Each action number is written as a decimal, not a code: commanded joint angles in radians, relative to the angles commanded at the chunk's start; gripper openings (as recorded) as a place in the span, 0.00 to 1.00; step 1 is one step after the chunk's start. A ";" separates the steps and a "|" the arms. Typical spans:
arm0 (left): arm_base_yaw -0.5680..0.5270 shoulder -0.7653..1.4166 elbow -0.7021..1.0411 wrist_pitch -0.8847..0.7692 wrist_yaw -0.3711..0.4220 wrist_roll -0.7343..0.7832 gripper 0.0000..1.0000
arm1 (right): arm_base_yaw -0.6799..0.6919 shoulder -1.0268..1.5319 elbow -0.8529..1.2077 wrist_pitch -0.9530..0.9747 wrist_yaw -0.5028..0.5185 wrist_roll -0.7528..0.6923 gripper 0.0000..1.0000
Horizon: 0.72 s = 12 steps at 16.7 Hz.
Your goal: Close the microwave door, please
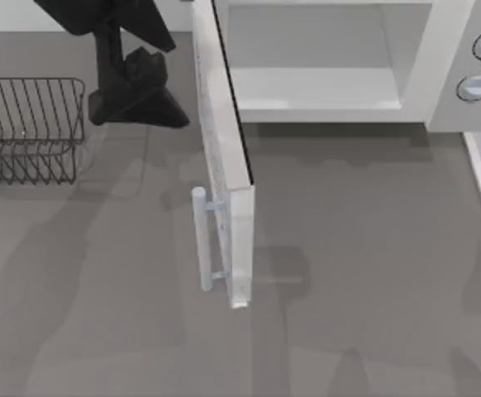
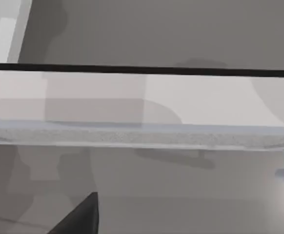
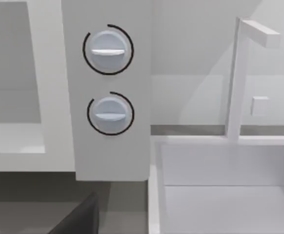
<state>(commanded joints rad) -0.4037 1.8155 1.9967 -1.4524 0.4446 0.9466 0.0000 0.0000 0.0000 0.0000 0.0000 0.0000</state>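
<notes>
Swinging outward, the microwave door (image 1: 224, 157) stands open, handle (image 1: 200, 240) facing left (pincer state unclear).

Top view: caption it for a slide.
Microwave door swung wide open, left gripper beside it near the wire rack.

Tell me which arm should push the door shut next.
Left, probably. The left pincer sits on the handle side of the open door, beside the wire rack, so it could sweep the door toward the microwave. The right wrist view faces the knobs, away from the door's outer face.
</notes>
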 joint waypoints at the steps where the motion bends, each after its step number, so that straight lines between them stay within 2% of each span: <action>1: -0.010 -0.001 -0.031 0.032 -0.002 -0.009 1.00 | 0.000 0.000 0.000 0.000 0.000 0.000 1.00; 7: -0.075 -0.007 -0.246 0.274 -0.024 -0.078 1.00 | 0.000 0.000 0.000 0.000 0.000 0.000 1.00; 12: -0.081 -0.008 -0.263 0.292 -0.026 -0.085 1.00 | 0.000 0.000 0.000 0.000 0.000 0.000 1.00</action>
<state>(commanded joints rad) -0.4850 1.8079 1.7335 -1.1602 0.4189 0.8617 0.0000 0.0000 0.0000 0.0000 0.0000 0.0000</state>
